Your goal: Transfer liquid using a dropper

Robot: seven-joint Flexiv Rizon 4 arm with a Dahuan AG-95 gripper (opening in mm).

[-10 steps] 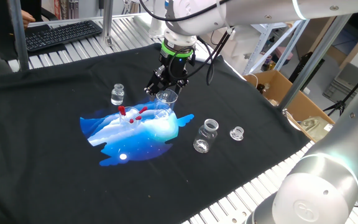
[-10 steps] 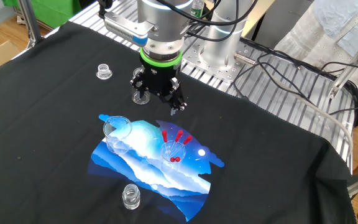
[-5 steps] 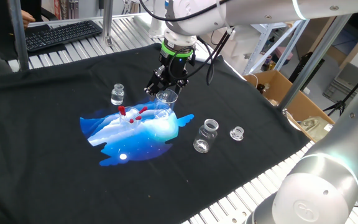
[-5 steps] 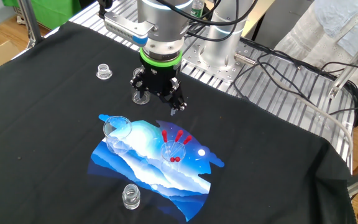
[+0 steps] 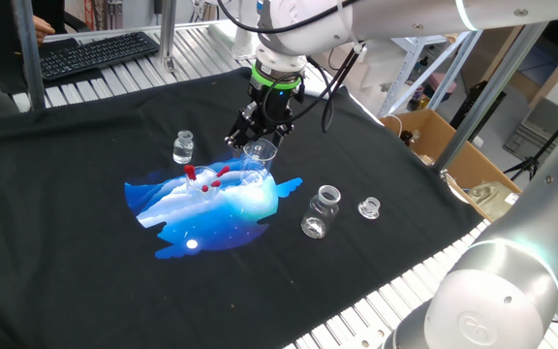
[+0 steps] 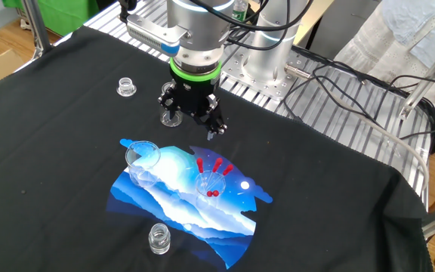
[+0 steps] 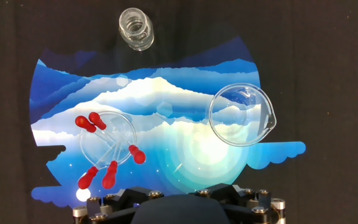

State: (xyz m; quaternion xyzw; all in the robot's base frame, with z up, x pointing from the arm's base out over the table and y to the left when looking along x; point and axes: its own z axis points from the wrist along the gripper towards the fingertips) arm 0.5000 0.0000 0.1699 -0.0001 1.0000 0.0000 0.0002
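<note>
**Five droppers in a beaker, gripper above the mat**

Five red bulbs stick out around the rim of a clear beaker (image 7: pixel 107 138) in the hand view, each on a slim clear dropper (image 7: pixel 112 174) whose tube slants down into the glass. That beaker stands on the blue mountain-print mat (image 7: pixel 166 93), toward its left side in this view. The other fixed view shows the same beaker (image 6: pixel 211 183) with red bulbs (image 6: pixel 200 164) fanning upward.

A second beaker (image 7: pixel 241 115), with a pour spout, stands apart from the first on the same mat. Just off the mat's edge is a small clear bottle (image 7: pixel 135 28) on the black cloth (image 6: pixel 338 219).

The gripper (image 6: pixel 195 113) hangs over the cloth, above the mat's edge, touching nothing. Only its dark base shows at the bottom of the hand view, but the fixed views show its fingers spread apart.

Farther out on the cloth are a jar (image 5: pixel 322 210) and a small lid-like glass piece (image 5: pixel 369 207). A keyboard (image 5: pixel 90 53) lies beyond the cloth.
</note>
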